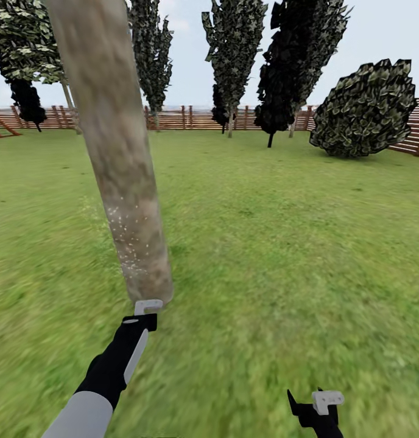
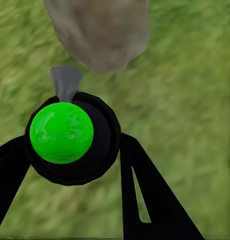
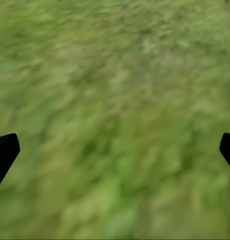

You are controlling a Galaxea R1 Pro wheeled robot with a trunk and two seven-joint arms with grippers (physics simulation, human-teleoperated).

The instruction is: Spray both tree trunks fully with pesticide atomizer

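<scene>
Gripping the round black atomizer (image 2: pixel 72 137) with its shiny green top, the left gripper (image 2: pixel 69 150) faces the rough brown trunk (image 1: pixel 115 152) at 12 o'clock; the right gripper (image 3: pixel 115 150) gapes wide over grass.

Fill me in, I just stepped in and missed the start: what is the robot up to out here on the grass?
The robot stands on a lawn right in front of a pale brown tree trunk. Its left gripper is shut on the pesticide atomizer, a black bottle with a glossy green round top and a grey nozzle aimed at the trunk's base. White specks of spray dot the lower trunk, while the upper part looks bare. The right gripper hangs open over blurred green grass, holding nothing.
</scene>
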